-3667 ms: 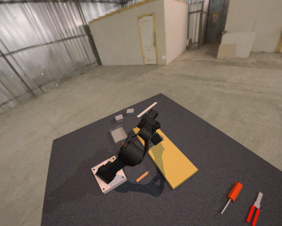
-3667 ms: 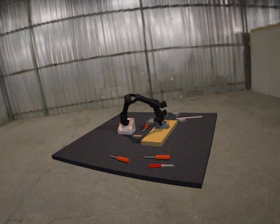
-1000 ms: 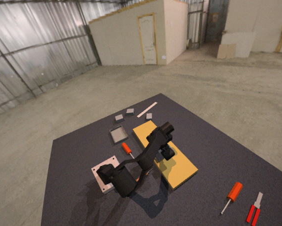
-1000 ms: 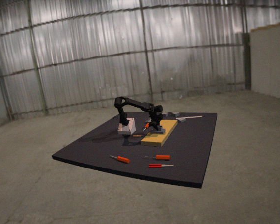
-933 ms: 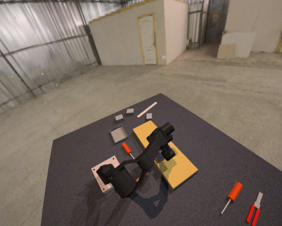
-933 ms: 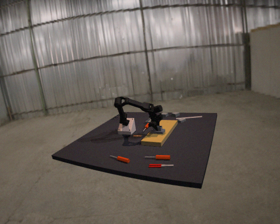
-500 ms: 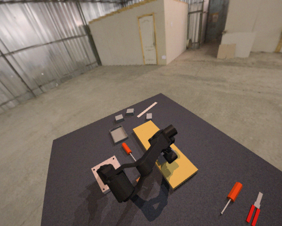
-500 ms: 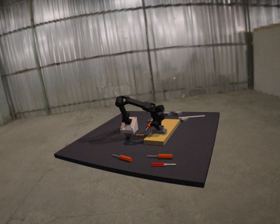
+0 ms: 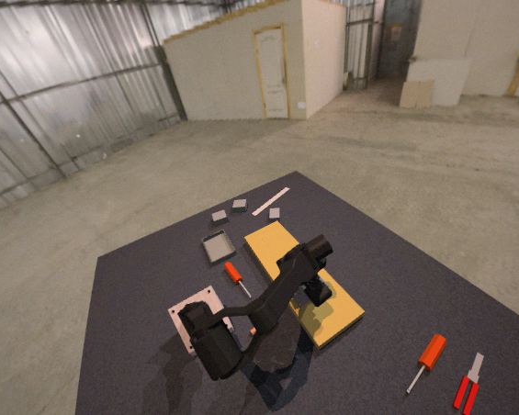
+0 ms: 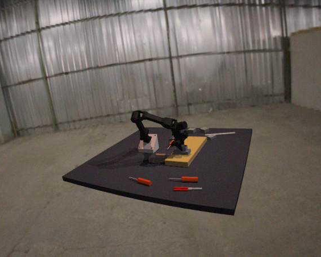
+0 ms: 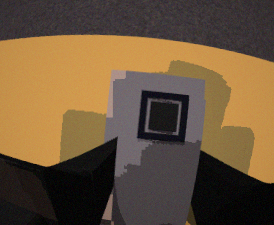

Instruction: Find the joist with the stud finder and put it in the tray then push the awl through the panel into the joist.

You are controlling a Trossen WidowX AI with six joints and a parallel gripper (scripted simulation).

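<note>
The yellow floor panel [image 9: 267,243] [image 10: 195,142] [image 11: 27,89] lies flat on the dark table. My gripper [image 10: 182,149] [image 11: 152,145] is shut on the grey stud finder [image 10: 186,151] [image 11: 159,174], low at the panel's top face, over its nearer half in the top view. Whether it touches the panel is hard to tell. Its square display looks dark in the wrist view. The awl [image 9: 253,330] [image 10: 160,154] lies on the table beside the panel, mostly hidden by the arm in the top view. The grey tray [image 9: 219,248] looks empty. No hole shows in the visible panel.
An orange screwdriver [image 9: 233,273] [image 10: 171,142] lies between tray and arm base. Two more screwdrivers [image 10: 144,181] [image 10: 190,179] and red pliers [image 9: 470,391] [image 10: 180,189] lie off the panel's near end. Grey blocks [image 9: 220,217] [image 9: 240,205] [image 9: 275,213] and a pale strip [image 9: 271,201] lie beyond it.
</note>
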